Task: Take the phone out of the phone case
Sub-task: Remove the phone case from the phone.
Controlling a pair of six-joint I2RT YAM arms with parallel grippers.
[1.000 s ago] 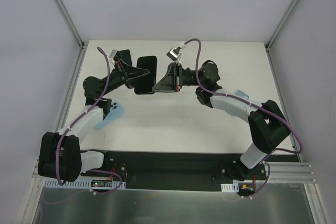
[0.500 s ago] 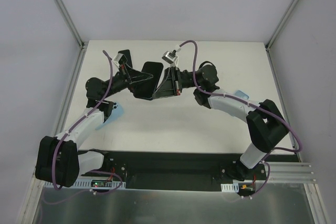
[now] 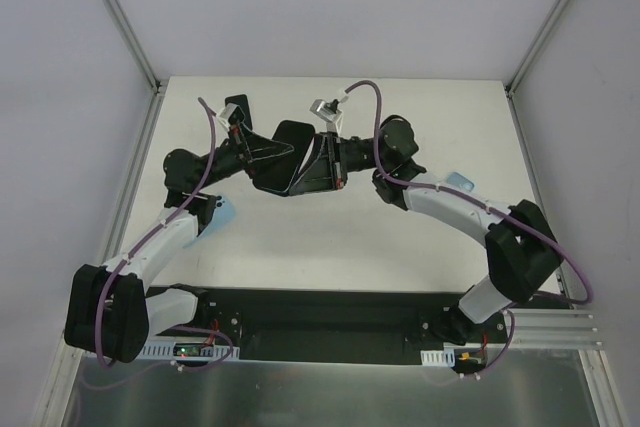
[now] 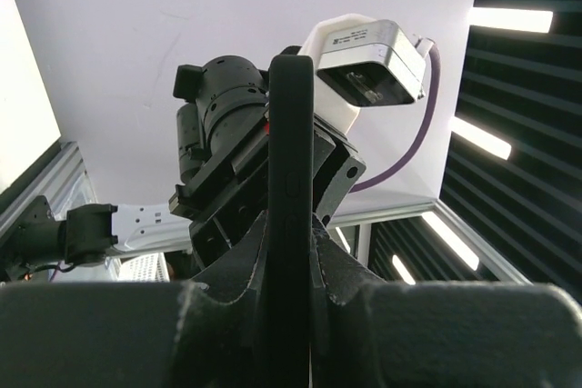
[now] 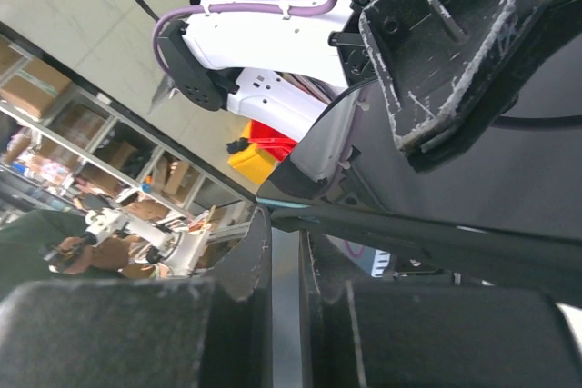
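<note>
The black phone in its case [image 3: 291, 137] is held tilted in the air above the table's far middle, between both arms. My left gripper [image 3: 266, 150] is shut on it from the left. In the left wrist view the cased phone [image 4: 291, 134] stands edge-on, pinched between my left gripper [image 4: 291, 229], with side buttons showing. My right gripper [image 3: 314, 165] is shut on it from the right. In the right wrist view, my right gripper [image 5: 286, 256] clamps a thin grey edge below a dark slab with a teal rim [image 5: 409, 235]. I cannot tell phone from case there.
A light blue object [image 3: 219, 210] lies on the white table [image 3: 330, 237] under the left arm. Another light blue object [image 3: 459, 179] lies behind the right arm. A black strip [image 3: 330, 312] runs along the near edge. Metal frame posts stand at the far corners.
Both grippers have moved closer together and a little toward the near side. The phone is still held tilted between them. Both stay shut.
</note>
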